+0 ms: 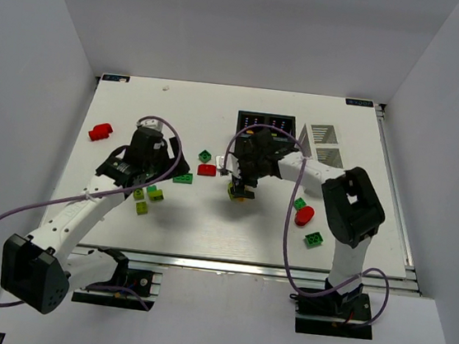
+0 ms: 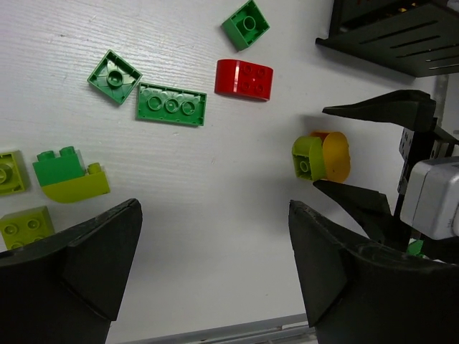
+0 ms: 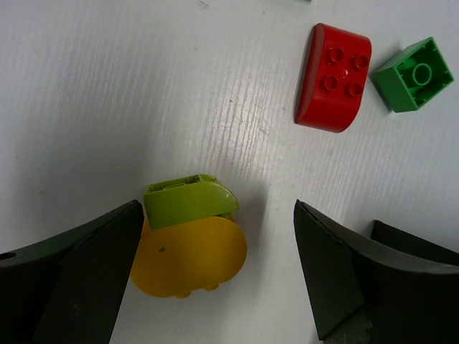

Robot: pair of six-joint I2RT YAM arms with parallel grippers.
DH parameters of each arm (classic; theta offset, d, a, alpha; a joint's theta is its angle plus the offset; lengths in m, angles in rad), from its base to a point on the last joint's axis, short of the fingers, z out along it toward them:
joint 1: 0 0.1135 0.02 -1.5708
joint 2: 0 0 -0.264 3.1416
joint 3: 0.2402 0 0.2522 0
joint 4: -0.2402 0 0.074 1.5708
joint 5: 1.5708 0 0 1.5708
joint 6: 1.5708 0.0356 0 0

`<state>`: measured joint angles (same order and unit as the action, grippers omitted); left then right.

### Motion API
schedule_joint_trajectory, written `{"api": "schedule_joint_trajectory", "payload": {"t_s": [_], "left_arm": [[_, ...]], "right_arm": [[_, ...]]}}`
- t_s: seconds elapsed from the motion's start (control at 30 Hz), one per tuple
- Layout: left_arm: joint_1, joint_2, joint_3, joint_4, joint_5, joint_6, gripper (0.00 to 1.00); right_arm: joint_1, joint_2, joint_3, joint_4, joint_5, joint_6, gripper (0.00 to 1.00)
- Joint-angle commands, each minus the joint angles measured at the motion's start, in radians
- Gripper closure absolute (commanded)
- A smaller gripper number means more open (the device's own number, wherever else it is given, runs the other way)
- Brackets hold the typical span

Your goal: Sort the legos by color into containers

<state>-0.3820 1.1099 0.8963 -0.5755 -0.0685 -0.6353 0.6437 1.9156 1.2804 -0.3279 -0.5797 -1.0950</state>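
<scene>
Apparently the step in hand is the pick-up of the two-colour plastic brick, a lime rounded piece stacked on a yellow rounded one, which lies on its side on the white table near its middle. The right hand hangs over it with both fingers spread wide; the brick sits between them, close against one finger and well apart from the other.

To do this well, I would centre the hand first, so the closing fingers meet the brick together and do not shove it sideways. Both curved tops offer poor hold, so the pads should land on flat faces, low down.

A red rounded brick and a green square brick lie clear of the fingers. The left hand is also spread and holds nothing. The black two-compartment box stands just beyond; its contents are too small to tell.
</scene>
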Motion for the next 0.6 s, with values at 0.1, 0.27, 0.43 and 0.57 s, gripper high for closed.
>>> {"api": "schedule_joint_trajectory", "payload": {"t_s": [0.1,0.27,0.43,0.57], "left_arm": [[0.006,-0.025,-0.022,-0.009,0.004,0.032,0.08],[0.011,-0.038,-0.037,-0.009,0.013,0.042,0.07],[0.014,-0.036,-0.051,0.002,0.029,0.046,0.07],[0.015,-0.030,-0.065,0.031,0.067,0.031,0.07]], "right_arm": [[0.008,0.036,0.079,-0.131,0.050,-0.062,0.11],[0.007,0.053,0.091,-0.158,0.087,-0.068,0.11],[0.008,0.066,0.094,-0.184,0.112,-0.092,0.11],[0.007,0.086,0.108,-0.212,0.124,-0.112,0.11]]}}
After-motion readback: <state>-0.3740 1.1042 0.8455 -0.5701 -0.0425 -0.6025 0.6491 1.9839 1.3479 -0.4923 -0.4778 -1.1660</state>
